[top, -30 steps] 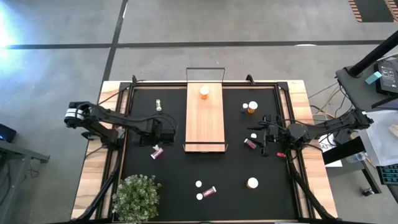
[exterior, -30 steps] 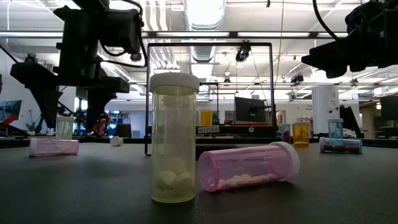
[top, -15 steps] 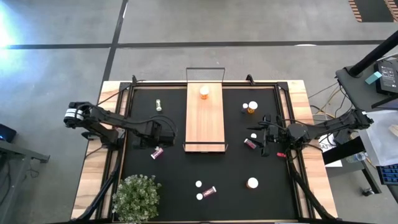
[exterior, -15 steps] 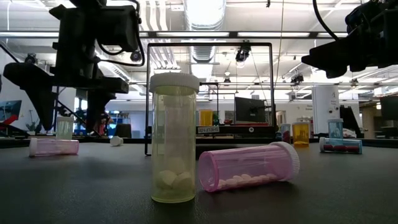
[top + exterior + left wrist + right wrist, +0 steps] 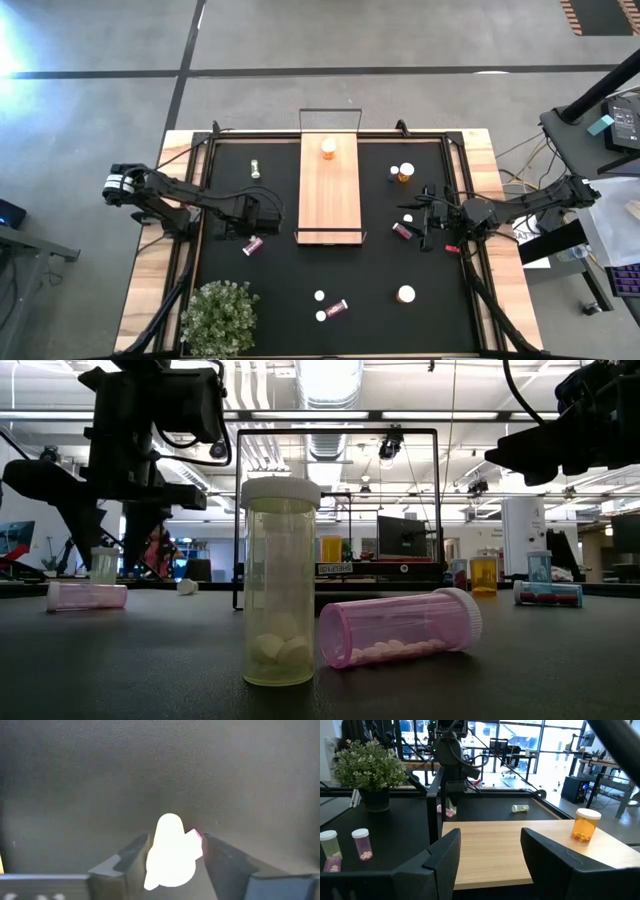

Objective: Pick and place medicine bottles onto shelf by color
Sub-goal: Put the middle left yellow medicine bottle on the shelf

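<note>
A slim pink bottle (image 5: 252,243) lies on its side on the black mat, left of the shelf (image 5: 330,195). My left gripper (image 5: 118,563) points down over a pale bottle standing beside it, its fingers on either side. One amber bottle (image 5: 328,149) stands on the shelf's far end. Other bottles are scattered about: a pale one (image 5: 255,168) at the far left, an amber one (image 5: 405,172) and a pink one (image 5: 401,231) right of the shelf, and several near the front (image 5: 321,316). My right gripper (image 5: 428,222) waits open and level, right of the shelf. My left gripper has the pale standing bottle (image 5: 196,836) between its two fingers (image 5: 131,859), which come from above, pointing down, and stand against its two sides. Glare whitens the bottle, so I cannot tell which part they are on. The bottle still stands on the mat.
A potted plant (image 5: 220,318) stands at the near left corner. A small red bit (image 5: 451,248) lies below the right gripper. The shelf's black wire frames (image 5: 330,112) rise at its far and near ends. Bare mat lies between the shelf and the front bottles.
My left gripper has stayed over the pale standing bottle and drawn its fingers together from wide apart until they flank it closely. The bottle stands where it was.
</note>
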`<action>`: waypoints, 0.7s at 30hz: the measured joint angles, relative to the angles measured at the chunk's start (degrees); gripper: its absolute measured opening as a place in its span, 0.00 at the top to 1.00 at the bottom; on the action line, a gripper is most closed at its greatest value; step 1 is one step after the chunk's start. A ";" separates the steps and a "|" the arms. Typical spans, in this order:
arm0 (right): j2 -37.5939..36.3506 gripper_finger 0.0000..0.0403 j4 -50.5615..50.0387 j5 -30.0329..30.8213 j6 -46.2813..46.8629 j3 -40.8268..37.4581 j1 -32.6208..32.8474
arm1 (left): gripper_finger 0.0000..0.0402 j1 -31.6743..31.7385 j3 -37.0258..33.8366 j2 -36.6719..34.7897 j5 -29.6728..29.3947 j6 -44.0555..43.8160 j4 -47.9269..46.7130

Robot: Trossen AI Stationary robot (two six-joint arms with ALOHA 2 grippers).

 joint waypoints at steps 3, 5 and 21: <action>0.00 0.51 0.00 -0.01 0.00 0.00 0.00 | 0.72 0.00 0.00 0.00 -0.01 0.02 -0.02; 0.00 0.51 0.00 0.00 0.00 0.01 0.02 | 0.76 0.04 0.00 0.00 -0.01 0.02 -0.02; 0.00 0.51 0.02 0.00 0.01 0.00 0.01 | 0.78 2.26 3.90 0.00 -6.18 7.43 -1.85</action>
